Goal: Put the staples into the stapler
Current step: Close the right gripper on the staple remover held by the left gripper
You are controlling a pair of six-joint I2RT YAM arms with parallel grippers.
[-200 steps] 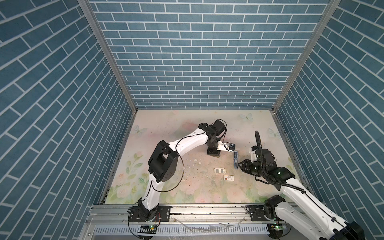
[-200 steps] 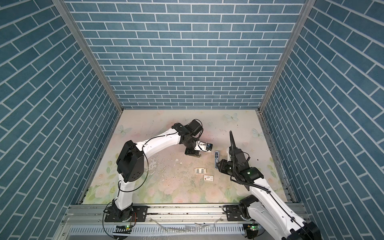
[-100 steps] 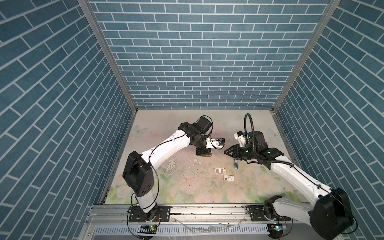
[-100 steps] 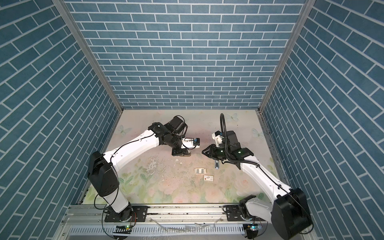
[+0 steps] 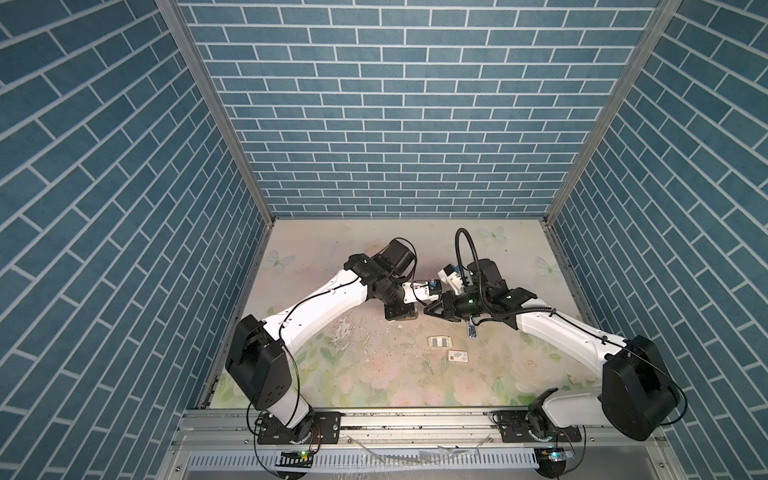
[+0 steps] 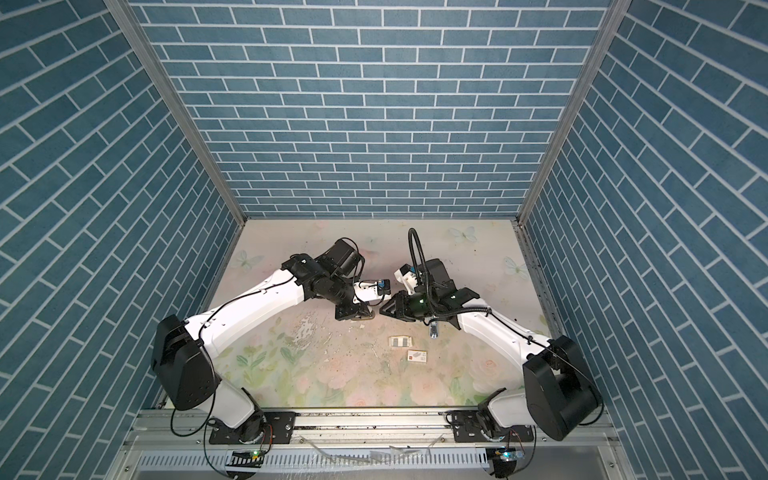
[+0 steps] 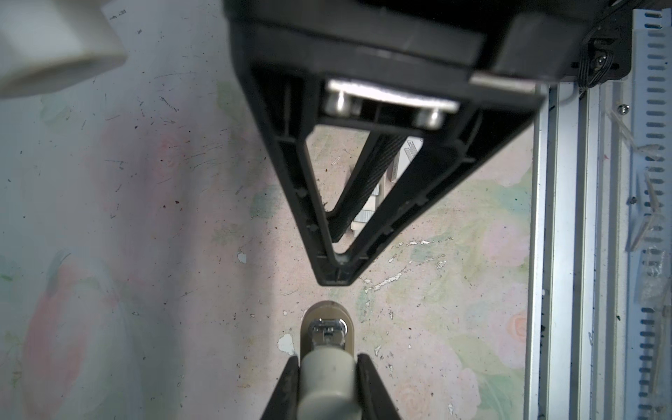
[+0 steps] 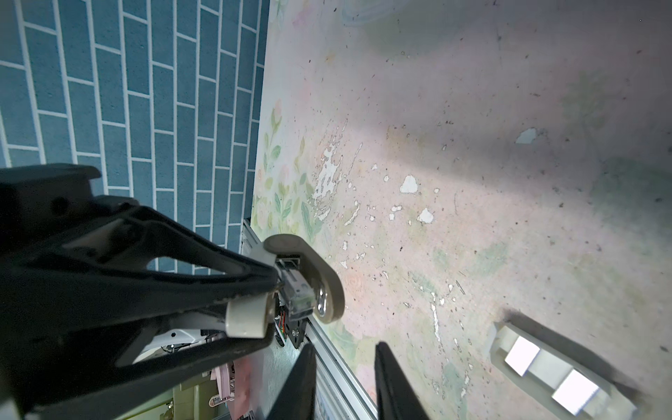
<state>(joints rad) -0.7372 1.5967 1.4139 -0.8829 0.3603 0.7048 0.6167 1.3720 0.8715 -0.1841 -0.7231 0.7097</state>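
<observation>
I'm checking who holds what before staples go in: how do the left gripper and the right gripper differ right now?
The left gripper is shut on the stapler; the right gripper is open and empty. The left gripper clamps the stapler's body; the right gripper touches nothing, its tips short of the stapler's front end. Both are black, facing each other tip to tip.

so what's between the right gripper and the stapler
Nothing. In the left wrist view only a narrow gap of bare table separates the right gripper from the nose of the stapler, which the left gripper holds.
</observation>
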